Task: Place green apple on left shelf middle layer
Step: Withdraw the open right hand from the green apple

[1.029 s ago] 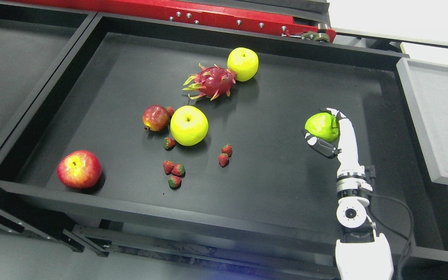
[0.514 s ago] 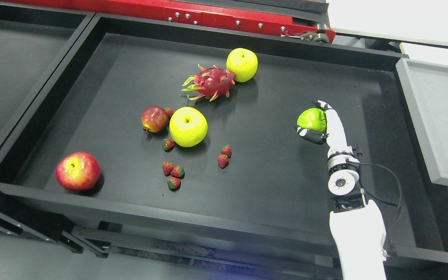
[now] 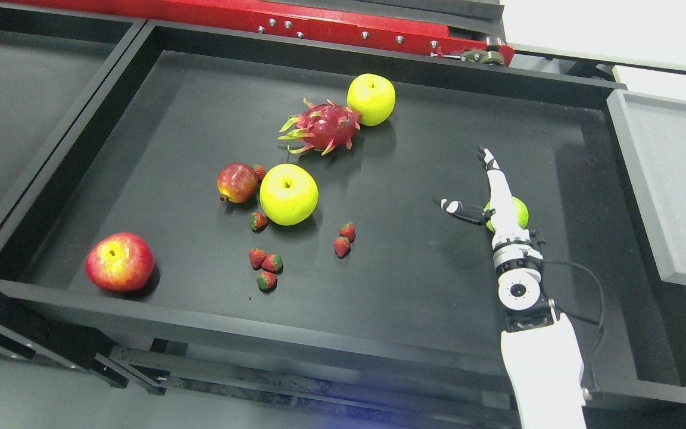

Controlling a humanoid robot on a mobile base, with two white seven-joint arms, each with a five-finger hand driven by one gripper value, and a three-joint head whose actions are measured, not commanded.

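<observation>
The green apple point(image 3: 521, 211) lies on the floor of the black tray point(image 3: 343, 336) at the right, mostly hidden behind my right hand. My right hand point(image 3: 463, 177) stands open above it: the fingers point(image 3: 488, 162) point straight away from me and the thumb point(image 3: 455, 208) sticks out to the left. Nothing is held between them. The white forearm point(image 3: 542, 369) comes up from the bottom right. No left arm shows in the head view.
Two yellow-green apples point(image 3: 288, 193) point(image 3: 371, 98), a dragon fruit point(image 3: 322, 126), a dark red fruit point(image 3: 237, 182), a red apple point(image 3: 119, 261) and several strawberries point(image 3: 265, 262) lie in the tray's left and middle. A grey tray point(image 3: 670, 179) adjoins on the right, a red beam point(image 3: 319, 21) behind.
My right hand held the green apple lifted; now its fingers have spread straight and the apple has left the grasp, lying lower and to the right behind the hand.
</observation>
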